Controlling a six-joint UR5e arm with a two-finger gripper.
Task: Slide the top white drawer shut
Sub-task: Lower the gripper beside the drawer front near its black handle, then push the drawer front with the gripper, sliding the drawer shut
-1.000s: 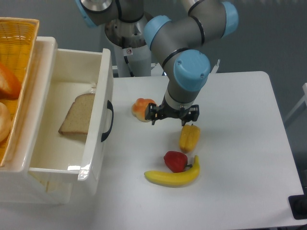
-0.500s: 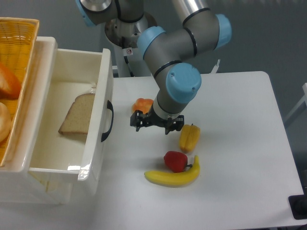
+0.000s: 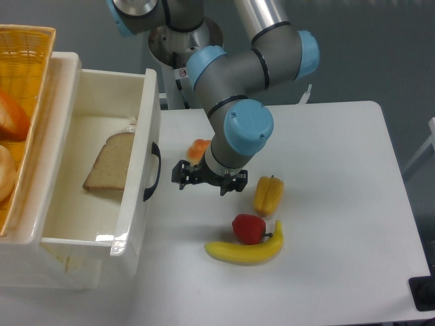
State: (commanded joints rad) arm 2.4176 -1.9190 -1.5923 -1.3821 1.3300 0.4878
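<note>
Gripper [image 3: 209,180] has travelled left across the bench [image 3: 326,204], nearing the black handle [image 3: 152,171] to its left. It carries nothing; its jaws are parted. Top white drawer [image 3: 102,170] remains open, so the push seems imminent.

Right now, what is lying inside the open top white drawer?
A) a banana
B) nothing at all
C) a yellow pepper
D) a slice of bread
D: a brown slice of bread lies on the floor of the top white drawer, which is pulled out; the banana and yellow pepper are out on the table.
</note>
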